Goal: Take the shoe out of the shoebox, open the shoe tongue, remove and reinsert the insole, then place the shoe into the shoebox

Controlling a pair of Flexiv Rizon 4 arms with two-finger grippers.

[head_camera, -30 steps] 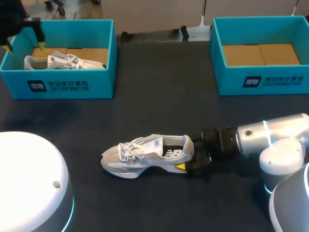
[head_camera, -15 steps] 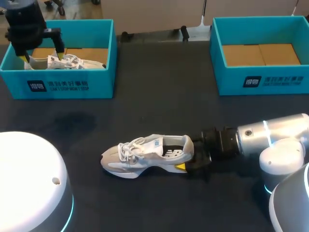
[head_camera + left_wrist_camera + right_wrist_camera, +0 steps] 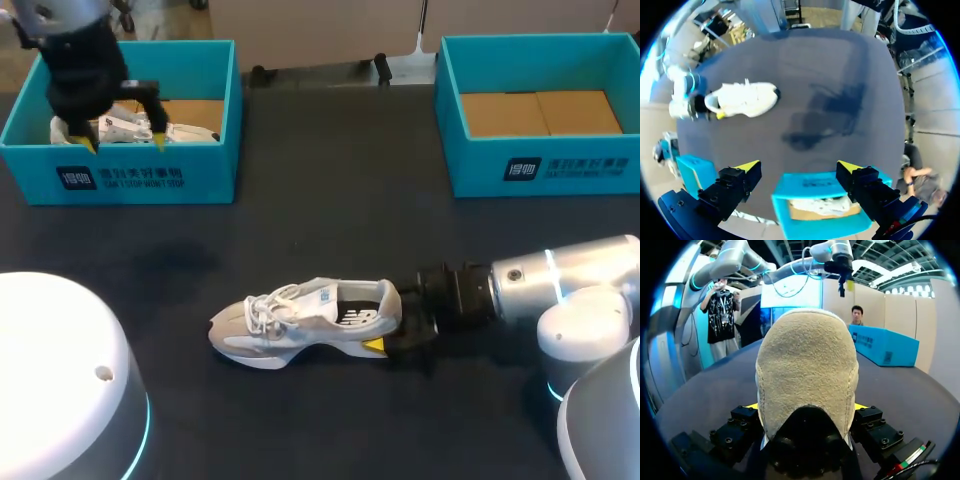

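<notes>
One white shoe [image 3: 300,322] is lying on the dark tabletop [image 3: 320,220], the right claw [image 3: 388,322] clamping its heel; the left claw [image 3: 124,143] (fingers spread wide, holding nothing) is hanging over the left shoebox [image 3: 150,180], where a second shoe [image 3: 185,131] is sitting.

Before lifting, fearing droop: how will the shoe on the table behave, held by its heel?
The shoe looks light: soft upper, chunky sole. It may tip toe-down, since the right end effector grips only the heel. Its laces could dangle.
</notes>
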